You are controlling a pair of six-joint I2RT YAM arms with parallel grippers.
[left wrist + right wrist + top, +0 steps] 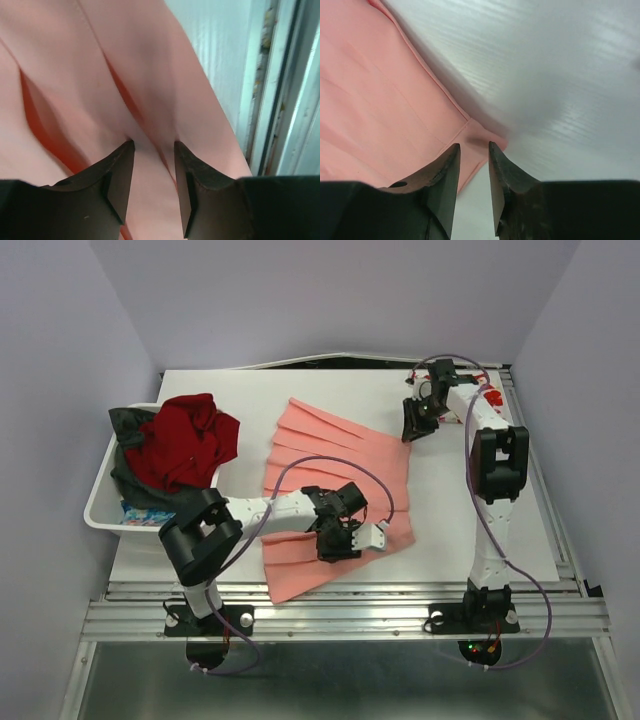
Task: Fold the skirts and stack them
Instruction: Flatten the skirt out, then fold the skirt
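Note:
A salmon-pink pleated skirt (330, 455) lies spread flat in the middle of the white table (440, 515). My left gripper (337, 548) points down on the skirt's near right part. In the left wrist view its jaws (152, 145) stand apart, tips pressed into the pink cloth (125, 75), with a raised pleat running between them. My right gripper (415, 430) is at the skirt's far right corner. In the right wrist view its jaws (474, 146) are narrowly apart and straddle that hemmed corner (480, 135), with bare table (560, 75) beyond.
A white basket (98, 502) stands at the table's left edge, holding a crumpled red garment (185, 440), dark cloth (125, 425) and a blue-printed piece (145, 512). A metal rail (280, 100) runs along the table's near edge, close to the left gripper.

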